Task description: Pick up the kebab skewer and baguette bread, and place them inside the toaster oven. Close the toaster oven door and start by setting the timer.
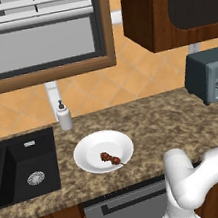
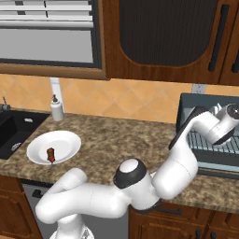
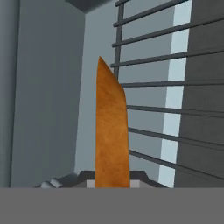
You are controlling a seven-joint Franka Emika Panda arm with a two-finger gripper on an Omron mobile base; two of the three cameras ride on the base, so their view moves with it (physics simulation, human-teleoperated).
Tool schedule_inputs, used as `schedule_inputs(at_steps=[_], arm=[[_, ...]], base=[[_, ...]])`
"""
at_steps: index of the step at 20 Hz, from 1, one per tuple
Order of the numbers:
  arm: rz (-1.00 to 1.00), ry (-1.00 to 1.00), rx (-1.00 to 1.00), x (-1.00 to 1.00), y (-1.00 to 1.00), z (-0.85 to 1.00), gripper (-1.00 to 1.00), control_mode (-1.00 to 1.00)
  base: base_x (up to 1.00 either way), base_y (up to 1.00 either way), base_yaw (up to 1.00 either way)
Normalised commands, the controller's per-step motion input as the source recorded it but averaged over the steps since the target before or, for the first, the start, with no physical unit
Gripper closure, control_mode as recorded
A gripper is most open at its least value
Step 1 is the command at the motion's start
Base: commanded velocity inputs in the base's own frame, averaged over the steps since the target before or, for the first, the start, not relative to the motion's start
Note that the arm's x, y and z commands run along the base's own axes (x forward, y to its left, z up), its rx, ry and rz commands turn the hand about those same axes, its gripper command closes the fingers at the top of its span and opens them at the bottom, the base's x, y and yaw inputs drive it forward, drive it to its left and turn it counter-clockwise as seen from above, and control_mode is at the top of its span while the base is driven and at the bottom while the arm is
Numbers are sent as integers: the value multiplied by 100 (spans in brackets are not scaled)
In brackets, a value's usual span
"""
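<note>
Inside the toaster oven (image 2: 207, 135), the gripper (image 3: 112, 183) is clenching the baguette bread (image 3: 111, 131), its long axis running straight out from the fingers over the wire rack (image 3: 175, 87); the kebab skewer (image 1: 110, 158) is waiting on the white plate (image 1: 88, 150) near the counter's front edge.

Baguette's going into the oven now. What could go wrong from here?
1. The gripper is shut on the baguette right by the oven rack's bars; letting go at an angle may leave the loaf lying badly on the rack.
2. The wrist sits inside the oven mouth, so pulling back carelessly might knock the rack.
3. The skewer still lies on the plate; the door must stay open for it.
</note>
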Motion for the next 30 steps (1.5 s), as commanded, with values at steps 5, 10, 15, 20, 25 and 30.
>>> schedule_inputs(at_steps=[5,10,15,20,25,30], arm=[[0,0,1,2,-3,-41,100,-100],[0,0,6,-4,-18,-32,100,-100],[-1,0,6,0,-12,-41,100,-100],[-3,0,1,0,-3,-43,-100,-100],[-1,0,0,6,0,-6,-100,-100],[-1,0,0,8,0,-1,-100,-100]], base=[[0,0,0],[0,0,0],[0,0,0],[0,0,0],[0,0,0],[0,0,0]])
